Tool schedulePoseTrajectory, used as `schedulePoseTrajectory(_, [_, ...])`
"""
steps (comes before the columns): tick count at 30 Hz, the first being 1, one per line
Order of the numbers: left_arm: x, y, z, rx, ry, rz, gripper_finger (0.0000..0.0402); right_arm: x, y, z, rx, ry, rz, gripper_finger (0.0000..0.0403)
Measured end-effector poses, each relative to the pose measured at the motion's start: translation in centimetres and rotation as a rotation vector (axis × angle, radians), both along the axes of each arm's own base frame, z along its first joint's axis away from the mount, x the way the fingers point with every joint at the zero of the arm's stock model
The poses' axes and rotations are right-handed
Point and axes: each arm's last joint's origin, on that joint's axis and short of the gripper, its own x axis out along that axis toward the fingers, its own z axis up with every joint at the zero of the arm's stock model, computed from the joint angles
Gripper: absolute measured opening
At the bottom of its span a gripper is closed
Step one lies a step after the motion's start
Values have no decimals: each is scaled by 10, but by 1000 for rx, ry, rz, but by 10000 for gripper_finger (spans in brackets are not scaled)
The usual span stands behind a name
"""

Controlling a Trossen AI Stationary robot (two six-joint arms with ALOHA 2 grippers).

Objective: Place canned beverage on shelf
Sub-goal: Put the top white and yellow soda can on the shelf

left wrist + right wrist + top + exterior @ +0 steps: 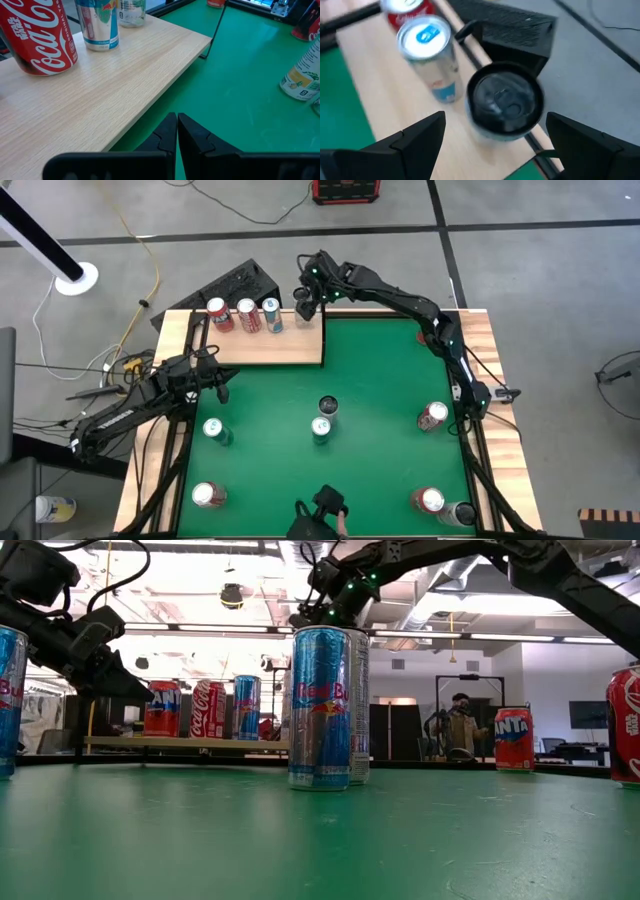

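The pale-wood shelf [265, 345] lies at the table's far left. A red can [218, 315], a red-and-white can [247, 315] and a blue can [271, 315] stand on its far edge. A dark-topped silver can [505, 105] stands upright on its base at the shelf's far right corner. My right gripper [495, 120] hovers above this can, open, one finger wide on each side and apart from it; in the high view the can shows below the gripper [304, 307]. My left gripper [177, 131] is shut and empty, low over the green felt by the shelf's near edge [222, 385].
Several loose cans stand on the green felt: two at the middle [328, 406] [321, 428], two at the left [213, 430] [207, 495], and others at the right [432, 416] [430, 500]. A black box [520, 30] sits beyond the shelf's far edge.
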Motion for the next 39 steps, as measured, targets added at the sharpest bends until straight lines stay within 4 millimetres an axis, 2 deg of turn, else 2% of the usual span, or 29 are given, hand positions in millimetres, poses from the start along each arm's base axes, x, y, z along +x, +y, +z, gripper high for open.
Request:
schedulePoseTrajectory(6, [0, 0, 0, 0, 0, 0, 0, 4, 1, 4, -96, -9, -146, 372])
schedulePoseTrajectory(17, [0, 0, 0, 0, 0, 0, 0, 16, 11, 6, -102, -110, -260, 372])
schedulePoseTrajectory(26, [0, 0, 0, 0, 0, 0, 0, 21, 8, -8, -119, -147, -338, 372])
schedulePoseTrajectory(39, [0, 0, 0, 0, 0, 0, 0, 23, 12, -5, -133, -162, -358, 372])
